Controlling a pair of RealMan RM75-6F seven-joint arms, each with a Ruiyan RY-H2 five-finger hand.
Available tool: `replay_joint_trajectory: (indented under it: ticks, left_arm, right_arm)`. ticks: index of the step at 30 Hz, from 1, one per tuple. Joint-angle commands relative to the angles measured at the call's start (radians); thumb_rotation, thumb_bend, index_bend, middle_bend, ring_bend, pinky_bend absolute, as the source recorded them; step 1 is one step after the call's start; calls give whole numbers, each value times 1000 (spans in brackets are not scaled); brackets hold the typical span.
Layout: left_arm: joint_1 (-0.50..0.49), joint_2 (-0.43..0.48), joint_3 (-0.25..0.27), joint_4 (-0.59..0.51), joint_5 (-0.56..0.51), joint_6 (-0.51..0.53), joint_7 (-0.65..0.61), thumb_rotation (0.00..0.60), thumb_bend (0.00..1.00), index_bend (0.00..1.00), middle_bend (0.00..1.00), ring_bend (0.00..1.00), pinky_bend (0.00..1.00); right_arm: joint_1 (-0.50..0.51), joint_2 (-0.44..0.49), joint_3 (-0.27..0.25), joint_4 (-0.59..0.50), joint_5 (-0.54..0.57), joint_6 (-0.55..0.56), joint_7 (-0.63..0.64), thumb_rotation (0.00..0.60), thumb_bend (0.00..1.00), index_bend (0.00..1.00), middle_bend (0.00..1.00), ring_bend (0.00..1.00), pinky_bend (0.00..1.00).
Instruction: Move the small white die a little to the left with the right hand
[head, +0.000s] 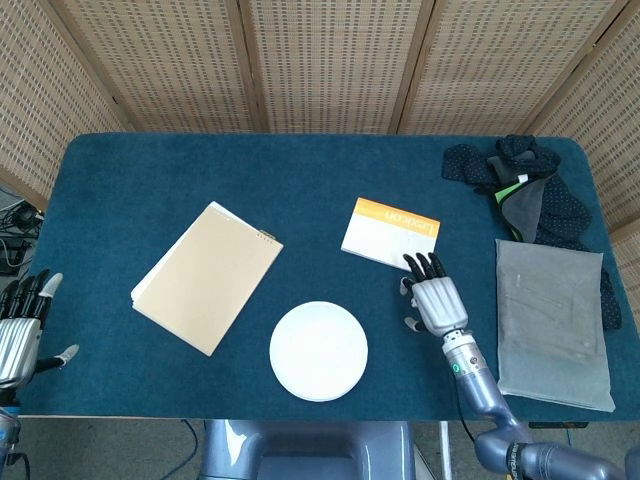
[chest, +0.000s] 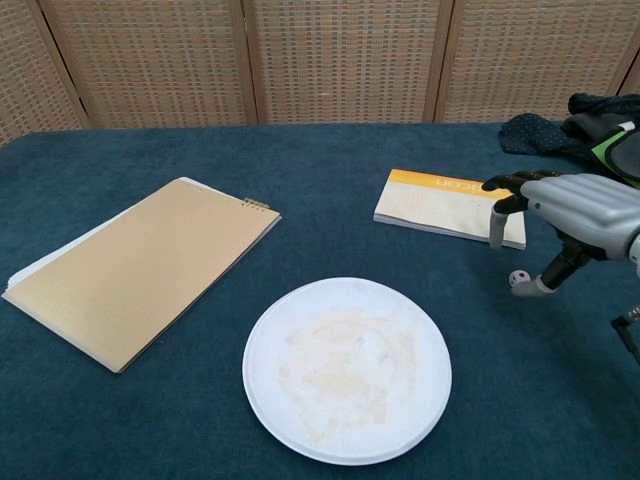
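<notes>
While two robot hands show in the head view, only one is over the things. At the far left edge the left robot hand (head: 20, 335) hangs off the worktop (head: 120, 190), fingers apart and holding nothing. That worktop is covered in a deep blue, carpet-like pile with rounded corners.

One tan notebook (head: 207, 276) lies tilted on the left half; its cover is plain kraft board, with a small metal binding at its upper right corner and white pages showing along the edge. Right of it, near the front edge, sits one round white plate (head: 318, 350), smooth and shallow, with a faint beige smear across its middle in the chest view.

Behind and right of the plate lies one paperback booklet (head: 385, 232), white with an orange band along its far edge. Lettering runs on that band, upside down to both cameras and reading "Lexicon".

Just in front of the booklet hovers the right robot hand (head: 434, 300), silvery back upward, dark fingers spread and curved down, clamped on nothing. The small white die lies under it, visible in the chest view at the thumb tip, not gripped, though contact cannot be told.

At the far right lie one folded grey cloth (head: 555, 320) and one heap of dark dotted fabric (head: 520, 185) with a green strip.
</notes>
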Motion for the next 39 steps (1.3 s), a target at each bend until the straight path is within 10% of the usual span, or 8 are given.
replay_joint_trajectory:
  ticks: [1, 39]
  left_arm:
    - [-3, -1, -1, 2, -3, -6, -2, 600, 0, 0, 0, 0, 0]
    - [-27, -22, -2, 18, -26, -45, 24, 600, 0, 0, 0, 0, 0]
  right_arm:
    - [22, -22, 12, 28, 28, -25, -9, 600, 366, 492, 160, 0, 19]
    - [65, -37, -10, 136, 152, -85, -16, 600, 471, 519, 181, 0, 35]
